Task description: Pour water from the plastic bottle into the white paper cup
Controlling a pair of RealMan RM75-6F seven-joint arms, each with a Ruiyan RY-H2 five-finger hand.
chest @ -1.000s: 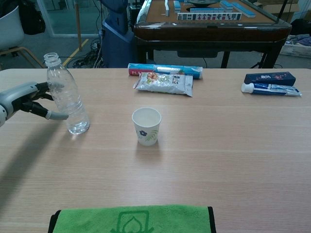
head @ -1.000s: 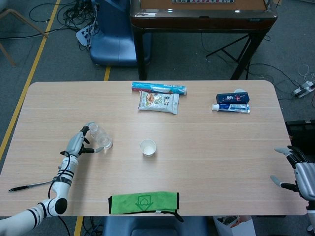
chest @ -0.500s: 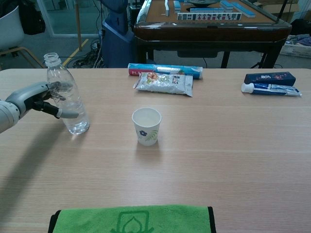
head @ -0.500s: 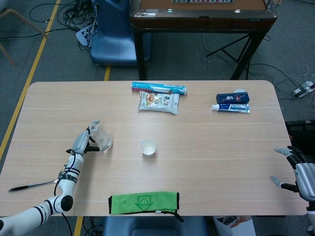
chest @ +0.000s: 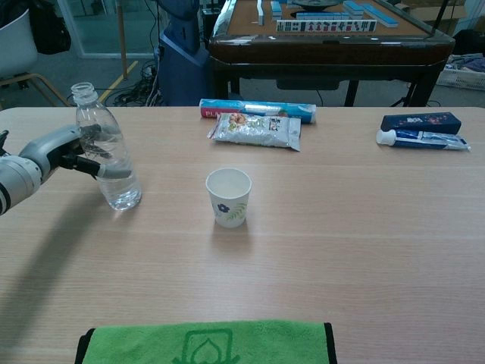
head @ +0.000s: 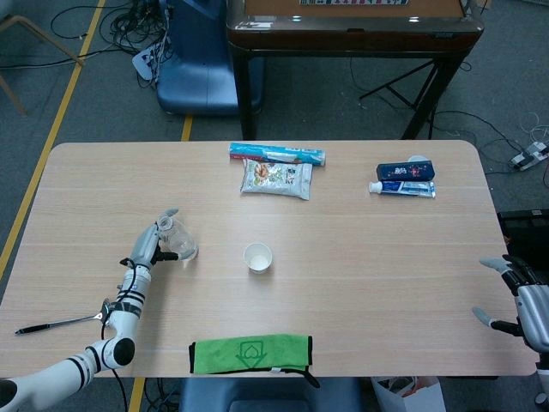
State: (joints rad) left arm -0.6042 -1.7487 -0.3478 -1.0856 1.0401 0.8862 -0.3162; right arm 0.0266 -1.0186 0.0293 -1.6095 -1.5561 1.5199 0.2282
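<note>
At the near edge lies a green cloth; at the near right corner the right hand hangs off the table, fingers apart, holding nothing; mid-table stands the white paper cup, upright; left of it the uncapped plastic bottle stands upright, the left hand about its middle with fingers still open, not yet closed on it; farther off lie a snack packet and, far right, a toothpaste tube.

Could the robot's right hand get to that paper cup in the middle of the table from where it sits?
Probably yes. The right hand hangs open at the table's near right corner, and the bare tabletop between it and the paper cup holds nothing in the way, though it is a long stretch.
</note>
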